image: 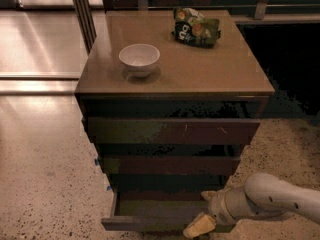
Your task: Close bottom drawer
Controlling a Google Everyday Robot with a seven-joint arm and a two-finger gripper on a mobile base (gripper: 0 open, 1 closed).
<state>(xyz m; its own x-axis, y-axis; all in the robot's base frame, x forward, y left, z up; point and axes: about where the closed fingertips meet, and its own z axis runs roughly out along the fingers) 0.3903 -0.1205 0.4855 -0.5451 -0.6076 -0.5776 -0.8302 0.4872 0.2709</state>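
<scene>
The bottom drawer (pixel 150 223) of the dark brown cabinet is pulled out, with its shallow grey-brown inner tray (pixel 155 206) showing. My gripper (pixel 204 211) comes in from the lower right on a white arm (pixel 272 199). It sits at the right end of the drawer's front. One cream fingertip (pixel 199 226) is in front of the drawer front and the other (pixel 209 195) is over the tray. The fingers are spread apart and hold nothing.
The middle drawer front (pixel 170 165) and the wide top drawer front (pixel 172 131) with small white scratches stick out slightly. A white bowl (pixel 139 59) and a green snack bag (pixel 196 27) sit on the cabinet top (pixel 210 69). Speckled floor (pixel 45 184) lies to the left.
</scene>
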